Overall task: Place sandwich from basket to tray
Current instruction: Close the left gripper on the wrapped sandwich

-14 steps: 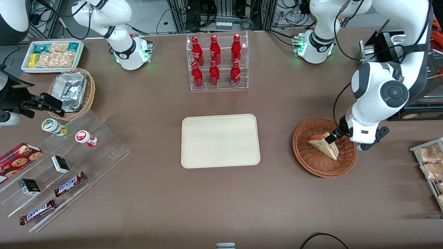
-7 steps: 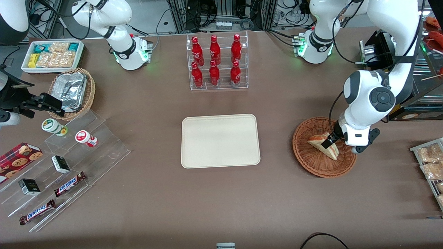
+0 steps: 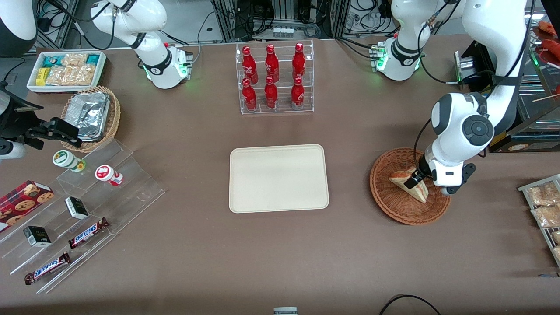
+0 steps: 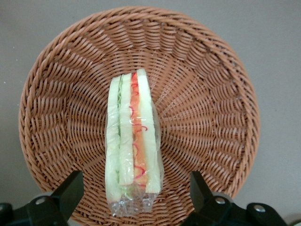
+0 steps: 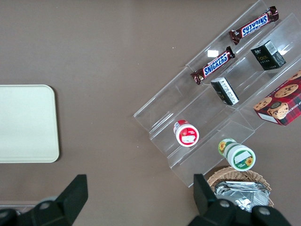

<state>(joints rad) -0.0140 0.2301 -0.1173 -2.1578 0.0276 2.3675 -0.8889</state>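
Directly beneath my claw (image 4: 134, 197) lies the sandwich (image 4: 132, 141), resting in the basket (image 4: 211, 94), its long axis running straight away from me between my two wide-open fingers (image 4: 70, 190), neither of which touches it. Woven wall rings it widely. Off toward the parked arm sits the tray (image 3: 278, 178), with bare counter (image 3: 350, 175) between.

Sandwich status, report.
Pincer open, straddling sandwich, no grip yet. Sandwich on edge in basket. Tray bare, path unobstructed.
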